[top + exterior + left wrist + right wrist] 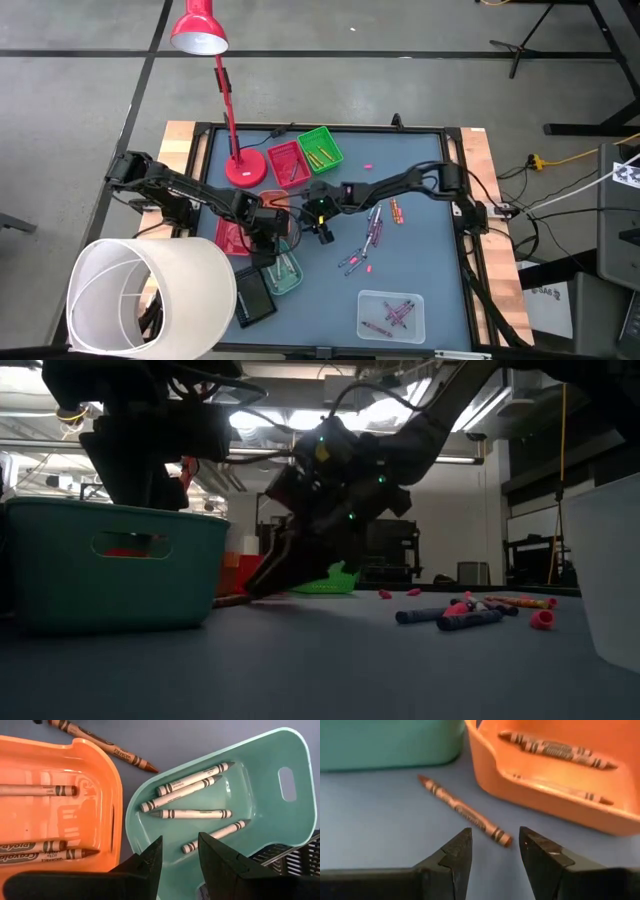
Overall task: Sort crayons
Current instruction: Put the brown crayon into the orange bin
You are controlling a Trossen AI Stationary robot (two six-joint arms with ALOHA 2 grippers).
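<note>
On the left of the table (420, 250), the left gripper (179, 854) hangs over the seam between an orange tray (107, 785) and a teal tray (260, 765), its fingers spread with nothing between them. In the left wrist view the teal tray holds four pale grey crayons (192, 813) lying loose on its floor, and the orange tray holds orange crayons (37, 790) along its bottom. A brown-orange crayon (464, 811) lies on the bare table just outside both trays, touching neither.

Near the middle, the right gripper (495, 851) is low over that loose crayon, its fingers spread to either side of the crayon's end and not touching it.

Behind the grippers stand a red tray (287, 163) and a green tray (320, 147), each with crayons inside, beside the round base of a red lamp (245, 168).

To the right, purple and pink crayons (372, 232) lie scattered on the table, with a few orange ones (396, 210) near them. A clear tray (391, 315) toward the front edge holds purple crayons.
</note>
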